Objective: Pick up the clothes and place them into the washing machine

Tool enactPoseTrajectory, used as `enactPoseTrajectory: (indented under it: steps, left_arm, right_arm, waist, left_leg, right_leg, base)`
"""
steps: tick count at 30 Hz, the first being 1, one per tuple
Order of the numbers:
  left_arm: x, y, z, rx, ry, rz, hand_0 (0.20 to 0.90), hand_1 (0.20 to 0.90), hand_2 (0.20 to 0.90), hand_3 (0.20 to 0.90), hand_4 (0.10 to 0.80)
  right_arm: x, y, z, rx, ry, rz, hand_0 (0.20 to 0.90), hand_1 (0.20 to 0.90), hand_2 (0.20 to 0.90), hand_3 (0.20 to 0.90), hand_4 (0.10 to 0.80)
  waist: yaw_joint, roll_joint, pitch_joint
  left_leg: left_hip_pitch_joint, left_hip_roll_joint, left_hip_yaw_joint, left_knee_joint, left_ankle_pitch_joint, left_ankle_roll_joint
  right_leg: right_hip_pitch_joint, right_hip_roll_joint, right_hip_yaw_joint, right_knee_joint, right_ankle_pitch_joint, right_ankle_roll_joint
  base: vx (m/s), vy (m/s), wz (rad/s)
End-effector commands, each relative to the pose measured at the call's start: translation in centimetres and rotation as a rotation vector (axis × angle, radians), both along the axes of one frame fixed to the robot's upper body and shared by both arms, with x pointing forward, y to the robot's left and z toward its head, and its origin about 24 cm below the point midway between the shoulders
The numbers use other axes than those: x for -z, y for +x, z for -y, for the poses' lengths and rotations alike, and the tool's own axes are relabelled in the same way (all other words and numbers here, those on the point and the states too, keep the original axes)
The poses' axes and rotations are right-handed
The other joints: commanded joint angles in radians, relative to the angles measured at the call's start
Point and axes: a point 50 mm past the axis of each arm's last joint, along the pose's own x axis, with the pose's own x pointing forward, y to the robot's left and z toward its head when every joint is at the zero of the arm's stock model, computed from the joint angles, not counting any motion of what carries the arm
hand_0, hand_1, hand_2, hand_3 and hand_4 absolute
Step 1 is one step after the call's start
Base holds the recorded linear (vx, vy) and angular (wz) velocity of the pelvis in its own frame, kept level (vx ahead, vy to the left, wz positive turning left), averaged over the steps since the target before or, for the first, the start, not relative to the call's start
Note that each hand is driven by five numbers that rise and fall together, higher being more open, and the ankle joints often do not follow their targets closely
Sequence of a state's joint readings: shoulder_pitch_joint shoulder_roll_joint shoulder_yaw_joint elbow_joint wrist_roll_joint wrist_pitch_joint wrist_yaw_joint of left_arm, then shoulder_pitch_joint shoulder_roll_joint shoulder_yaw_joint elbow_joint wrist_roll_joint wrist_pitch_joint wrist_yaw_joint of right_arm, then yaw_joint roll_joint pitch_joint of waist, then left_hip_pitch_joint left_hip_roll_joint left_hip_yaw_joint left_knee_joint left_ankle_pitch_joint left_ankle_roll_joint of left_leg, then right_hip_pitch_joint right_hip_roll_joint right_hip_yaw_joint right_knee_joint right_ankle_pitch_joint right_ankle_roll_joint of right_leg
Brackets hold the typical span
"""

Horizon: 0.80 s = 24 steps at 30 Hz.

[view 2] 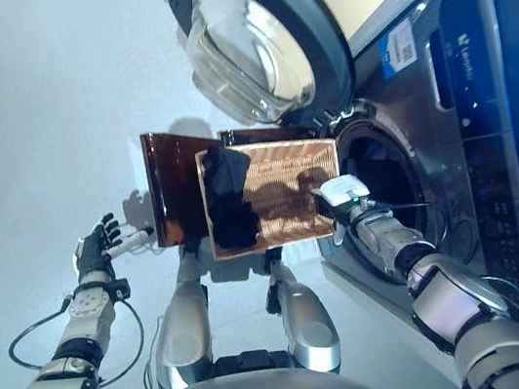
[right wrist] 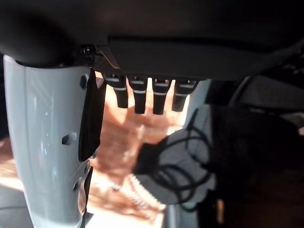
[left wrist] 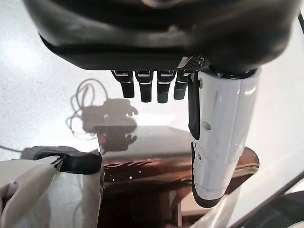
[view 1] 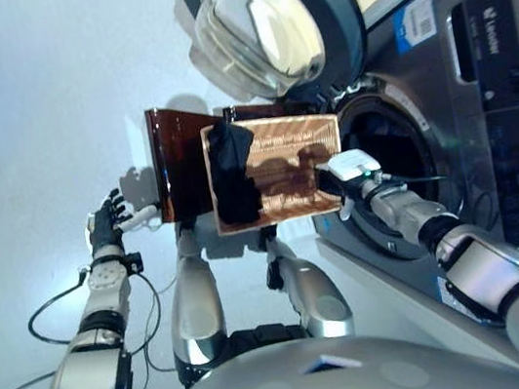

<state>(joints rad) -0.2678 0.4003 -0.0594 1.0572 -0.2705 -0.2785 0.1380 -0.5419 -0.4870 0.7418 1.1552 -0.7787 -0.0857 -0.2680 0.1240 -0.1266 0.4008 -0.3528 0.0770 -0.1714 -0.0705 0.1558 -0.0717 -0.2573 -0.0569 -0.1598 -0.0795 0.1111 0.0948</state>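
Note:
A dark garment lies in the left end of a brown woven basket that stands on a glossy brown stool before the washing machine. Its round door is swung open and the drum opening is dark. My left hand is open just off the basket's far side, its white-covered thumb pointing at the glossy stool. My right hand is open at the basket's edge nearest the drum; its straight fingers reach over the weave and hold nothing.
The machine's control panel runs along the right. The glass door is beyond the basket. Pale floor spreads to the left of the basket.

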Motion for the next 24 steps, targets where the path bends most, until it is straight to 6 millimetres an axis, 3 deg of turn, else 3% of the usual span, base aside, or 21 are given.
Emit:
enactPoseTrajectory:
  steps: [1,14,24]
  left_arm:
    - [-1.2,0.3,-1.0,-0.043,0.047,0.074,0.900,0.900,0.900,0.900,0.800]
    - [-2.3,1.8,1.4,-0.032,0.004,0.195,0.900,0.900,0.900,0.900,0.800]
    - [-2.0,1.5,2.7,0.002,-0.028,0.212,0.900,0.900,0.900,0.900,0.800]
  right_arm:
    - [-2.7,1.0,3.8,0.076,-0.135,0.147,0.900,0.900,0.900,0.900,0.800]
    - [-5.8,2.4,6.0,0.089,-0.282,0.293,0.900,0.900,0.900,0.900,0.800]
    - [-6.2,1.8,7.7,0.100,-0.354,0.283,0.900,0.900,0.900,0.900,0.800]
  waist:
    - [0.017,0.026,-0.027]
    - [0.003,0.113,0.022]
    - [0.004,0.132,0.020]
  left_leg:
    - [-0.027,0.028,0.006,-0.017,0.014,-0.069]
    - [-0.101,0.037,-0.005,-0.017,0.051,-0.079]
    - [-0.123,0.052,-0.015,-0.016,0.059,-0.086]
  right_leg:
    - [-0.149,-0.016,-0.002,0.169,-0.023,0.010]
    - [-0.276,-0.017,-0.015,0.270,-0.053,-0.002]
    - [-0.326,0.000,-0.029,0.339,-0.091,-0.012]
  base:
    - [-0.073,-0.055,0.12]
    - [-0.062,-0.038,0.02]
    - [-0.019,-0.067,0.04]
